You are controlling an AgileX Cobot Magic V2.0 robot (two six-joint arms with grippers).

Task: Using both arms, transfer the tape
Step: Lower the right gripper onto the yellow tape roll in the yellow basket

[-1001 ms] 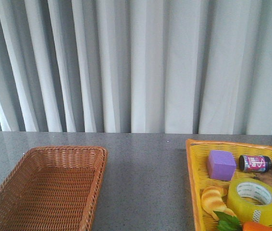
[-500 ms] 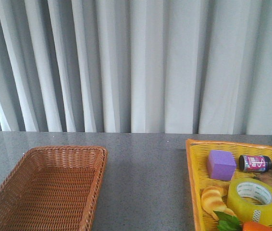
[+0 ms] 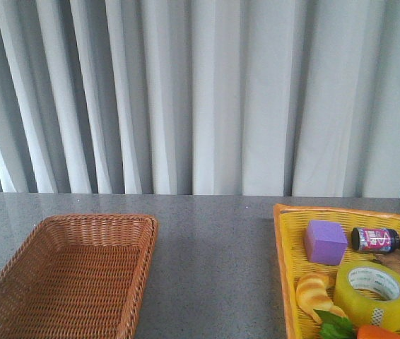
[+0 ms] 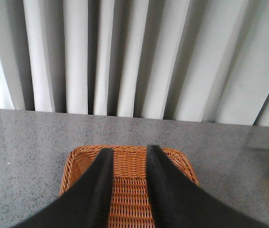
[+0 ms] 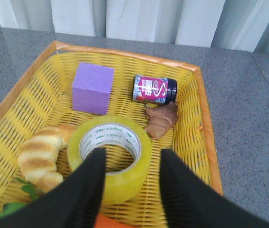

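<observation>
1. The tape (image 3: 374, 296) lies flat, core hole up, in the yellow tray (image 3: 282, 268) at the lower right of the front view. Its white core carries print.
2. In the same tray: a purple block (image 3: 325, 241) toward the back, a small jar (image 3: 374, 239) on its side beside the block, a brown dried piece (image 3: 396, 262) just beside the tape, a croissant (image 3: 314, 294) touching or nearly touching the tape, green leaves (image 3: 336, 325) and an orange item (image 3: 380, 332) at the frame's bottom edge.
3. The right gripper (image 5: 130, 159) is over the tape (image 5: 110, 157) in the right wrist view. Its two fingers (image 5: 94, 173) stand apart, one before the core opening and one before the roll's outer edge, and hold nothing. Contact with the roll cannot be confirmed from this angle; the fingers look to be above it.
4. A dark sliver at the right edge of the front view, beside the tray, is probably part of the right arm; too little shows to be sure.
5. The left gripper (image 4: 127, 154) shows over the wicker basket (image 4: 77, 161) in the left wrist view. Its fingers (image 4: 103, 168) are parted by a narrow gap with nothing between them.
6. The basket (image 3: 80, 272) sits at the lower left of the front view, well apart from the tray, on a grey speckled table (image 3: 214, 261).
7. Pale pleated curtains (image 3: 200, 92) fill the background.
</observation>
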